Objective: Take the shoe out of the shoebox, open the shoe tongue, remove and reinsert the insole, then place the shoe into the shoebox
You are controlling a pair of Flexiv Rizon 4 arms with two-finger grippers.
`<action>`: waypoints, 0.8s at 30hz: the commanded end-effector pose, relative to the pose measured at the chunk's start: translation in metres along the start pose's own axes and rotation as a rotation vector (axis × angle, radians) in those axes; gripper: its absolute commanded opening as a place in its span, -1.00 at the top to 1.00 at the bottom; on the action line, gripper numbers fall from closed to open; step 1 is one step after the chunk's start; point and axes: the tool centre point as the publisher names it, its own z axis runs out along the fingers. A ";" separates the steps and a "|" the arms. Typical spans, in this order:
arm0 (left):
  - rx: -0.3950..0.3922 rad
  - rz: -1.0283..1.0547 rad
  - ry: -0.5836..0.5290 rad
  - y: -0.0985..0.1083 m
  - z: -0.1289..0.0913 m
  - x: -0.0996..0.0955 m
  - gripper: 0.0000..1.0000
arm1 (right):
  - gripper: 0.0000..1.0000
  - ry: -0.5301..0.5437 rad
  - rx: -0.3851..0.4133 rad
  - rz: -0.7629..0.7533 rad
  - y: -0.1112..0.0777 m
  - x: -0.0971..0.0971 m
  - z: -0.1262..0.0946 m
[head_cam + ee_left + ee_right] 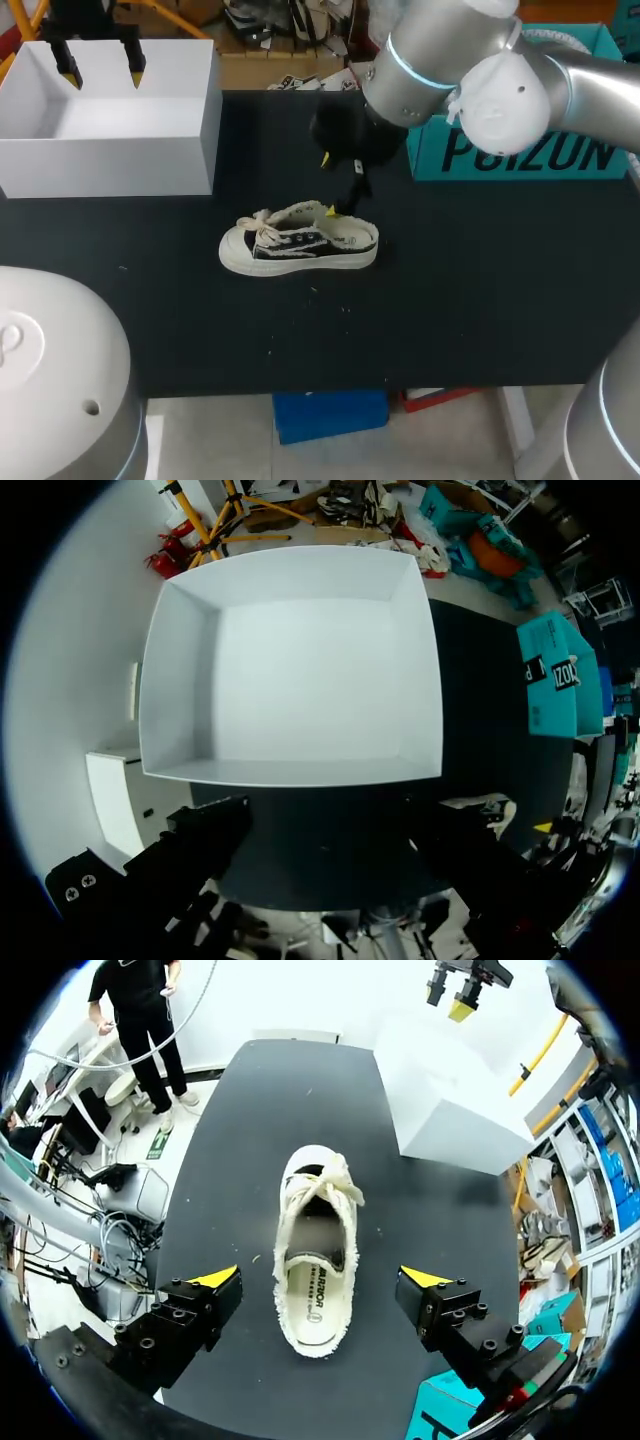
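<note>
Shoe out on the surface, right pincer poised over its heel.
The right pincer hangs wide open and empty, astride the shoe, whose insole seems in place; next, I judge, it must descend to work tongue or insole. Beyond, the white shoebox stands empty under the left pincer, also open, holding nothing. Whether the tongue is loosened is hard to tell.

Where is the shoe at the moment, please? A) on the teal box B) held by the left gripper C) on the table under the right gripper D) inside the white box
C: the shoe lies on the table, outside the box, below the open right gripper.
</note>
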 end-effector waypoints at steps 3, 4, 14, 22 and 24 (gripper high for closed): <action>-0.002 -0.002 -0.003 0.001 0.000 0.001 -1.00 | -1.00 -0.023 -0.098 -0.008 -0.015 0.004 0.012; -0.002 -0.002 -0.003 0.001 0.000 0.001 -1.00 | -1.00 -0.027 -0.110 -0.015 -0.017 0.004 0.015; -0.002 -0.002 -0.003 0.001 0.000 0.001 -1.00 | -1.00 -0.004 -0.157 -0.020 -0.037 0.012 0.031; -0.002 -0.002 -0.003 0.001 0.000 0.001 -1.00 | -1.00 -0.006 -0.172 0.012 -0.054 0.014 0.042; -0.002 -0.002 -0.003 0.001 0.000 0.001 -1.00 | -1.00 -0.008 -0.178 0.017 -0.058 0.013 0.044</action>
